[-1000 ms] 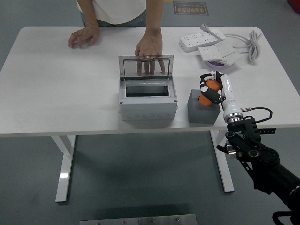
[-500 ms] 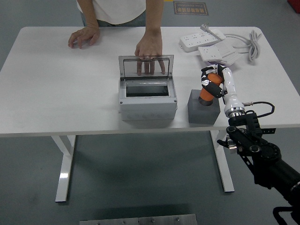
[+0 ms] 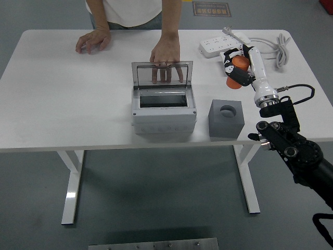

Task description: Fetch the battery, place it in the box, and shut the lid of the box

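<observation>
Person's one hand (image 3: pixel 93 40) flat on smooth white surface (image 3: pixel 62 94) far left, other hand (image 3: pixel 166 54) behind the clear hinged lid (image 3: pixel 162 73), fingers seen through it, lid upright. Grey plastic box (image 3: pixel 164 110) rectangular, open, dark inside. Right of it a grey square block (image 3: pixel 227 119) with round hole on top. Right hand (image 3: pixel 237 70) wrapped around orange cylindrical battery (image 3: pixel 235 74), held in the air above and beyond block. White power strips (image 3: pixel 223 44) and coiled cord (image 3: pixel 281 49) far right.
</observation>
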### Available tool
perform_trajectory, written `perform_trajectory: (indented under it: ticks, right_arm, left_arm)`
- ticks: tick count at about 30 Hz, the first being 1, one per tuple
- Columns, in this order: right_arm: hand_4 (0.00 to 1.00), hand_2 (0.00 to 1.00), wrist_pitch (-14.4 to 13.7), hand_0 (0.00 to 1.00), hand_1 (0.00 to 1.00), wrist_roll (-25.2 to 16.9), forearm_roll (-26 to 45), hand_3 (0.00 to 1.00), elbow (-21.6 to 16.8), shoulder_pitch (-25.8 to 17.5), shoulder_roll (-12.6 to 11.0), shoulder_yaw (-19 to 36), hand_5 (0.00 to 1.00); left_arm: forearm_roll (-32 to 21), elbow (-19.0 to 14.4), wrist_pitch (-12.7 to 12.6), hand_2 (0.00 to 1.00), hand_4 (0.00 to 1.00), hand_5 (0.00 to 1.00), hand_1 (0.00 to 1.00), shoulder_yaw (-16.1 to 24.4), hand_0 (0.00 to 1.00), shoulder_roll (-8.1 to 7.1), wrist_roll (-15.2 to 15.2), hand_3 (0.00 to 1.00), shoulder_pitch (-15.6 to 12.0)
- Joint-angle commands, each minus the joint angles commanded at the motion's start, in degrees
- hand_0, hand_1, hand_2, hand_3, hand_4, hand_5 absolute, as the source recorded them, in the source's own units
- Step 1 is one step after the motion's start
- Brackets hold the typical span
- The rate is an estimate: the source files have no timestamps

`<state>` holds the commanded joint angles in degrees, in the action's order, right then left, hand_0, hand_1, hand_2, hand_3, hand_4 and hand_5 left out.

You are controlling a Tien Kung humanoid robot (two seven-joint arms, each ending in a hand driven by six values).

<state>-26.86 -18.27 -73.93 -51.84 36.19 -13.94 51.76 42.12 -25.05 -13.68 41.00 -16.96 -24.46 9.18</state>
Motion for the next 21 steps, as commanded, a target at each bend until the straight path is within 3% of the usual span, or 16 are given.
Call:
perform_trajectory:
  ticks: [9,21]
  right_arm:
    - [0.351,0.256,0.6,0.227,0.270,7.0,-11.9,0.327,-3.2,2.0,-0.7,-2.3,0.015]
    - [0.368,0.250,1.7,0.209,0.261,12.9,-23.1,0.337,-5.5,4.1,0.6,-7.4,0.002]
  left_arm:
    - [-0.3,0.0,-0.3,0.653,0.586,0.179,0.747,0.2,0.676,-0.32,-0.2,0.581,-0.2]
    - [-0.7,0.0,-0.4,0.657,0.589,0.188,0.747,0.0,0.676,-0.53,-0.1,0.581,-0.1]
